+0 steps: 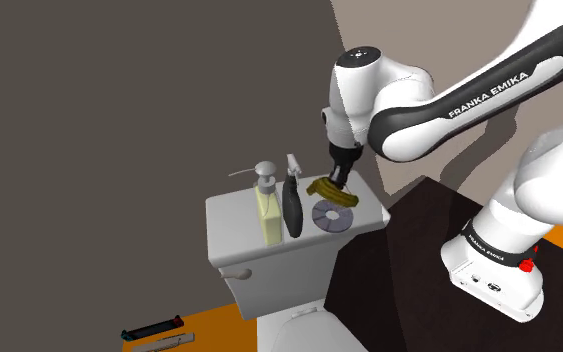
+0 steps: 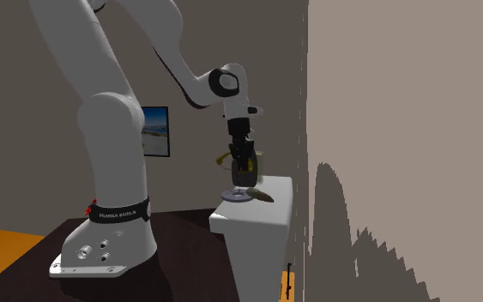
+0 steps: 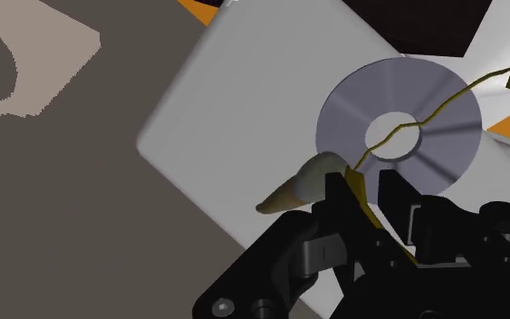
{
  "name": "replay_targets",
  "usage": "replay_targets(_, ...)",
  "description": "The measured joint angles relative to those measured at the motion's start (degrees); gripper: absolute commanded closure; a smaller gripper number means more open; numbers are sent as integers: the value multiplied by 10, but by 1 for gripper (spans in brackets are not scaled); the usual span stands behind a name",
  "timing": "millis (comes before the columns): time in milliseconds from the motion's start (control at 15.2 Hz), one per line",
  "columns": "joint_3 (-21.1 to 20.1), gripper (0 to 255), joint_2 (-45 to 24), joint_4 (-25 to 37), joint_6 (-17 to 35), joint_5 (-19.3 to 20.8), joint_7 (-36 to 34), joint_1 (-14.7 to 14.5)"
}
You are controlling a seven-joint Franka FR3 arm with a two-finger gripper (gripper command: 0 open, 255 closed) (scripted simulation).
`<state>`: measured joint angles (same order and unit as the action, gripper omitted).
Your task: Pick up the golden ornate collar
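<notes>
- We saw the claw at centre frame in the shoulder view, pointing down over the white toilet tank.
- In the wrist view, the claw was nearly closed, its two black fingers pinching a thin gold strip of the golden collar.
- From the claw, the collar's gold band ran up across the frame toward the upper right corner, passing over the disc.
- In the shoulder view, the collar hung under the claw, just above the grey disc lying on the tank lid.
- In the second exterior view, a gold bit of the collar stuck out to the left of the claw, clear of the lid.
- A cream-brown horn-shaped piece sat right beside one finger; we could not tell whether it belonged to the collar.
- A yellow soap dispenser and a dark bottle stood upright just left of the disc.
- A black bar lay on the orange floor at lower left.
- A framed picture hung on the wall left of centre.
</notes>
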<state>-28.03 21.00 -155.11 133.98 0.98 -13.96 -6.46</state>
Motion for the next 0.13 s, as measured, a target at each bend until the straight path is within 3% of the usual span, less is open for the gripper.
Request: replay_targets(132,5,255,11,4,-14,-4,7,-3)
